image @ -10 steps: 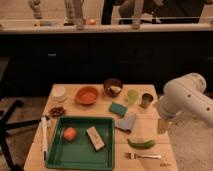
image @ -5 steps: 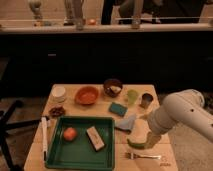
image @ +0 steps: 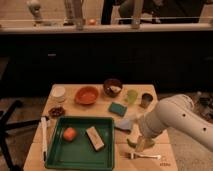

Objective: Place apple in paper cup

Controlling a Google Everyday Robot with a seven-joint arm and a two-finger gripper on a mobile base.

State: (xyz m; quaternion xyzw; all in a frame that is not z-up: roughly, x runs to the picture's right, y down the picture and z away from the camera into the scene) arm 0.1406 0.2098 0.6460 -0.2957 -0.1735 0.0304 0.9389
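Camera view, lower right: my gripper [image: 141, 145] hangs open and empty by the green vegetable [image: 129, 142]. Apple [image: 69, 134] sits in the green tray [image: 80, 119], lower left; paper cup [image: 58, 93] well apart, upper left.

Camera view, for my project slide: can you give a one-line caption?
Apple lies in the green tray, the hand hangs over the table's front right, paper cup stands back left.
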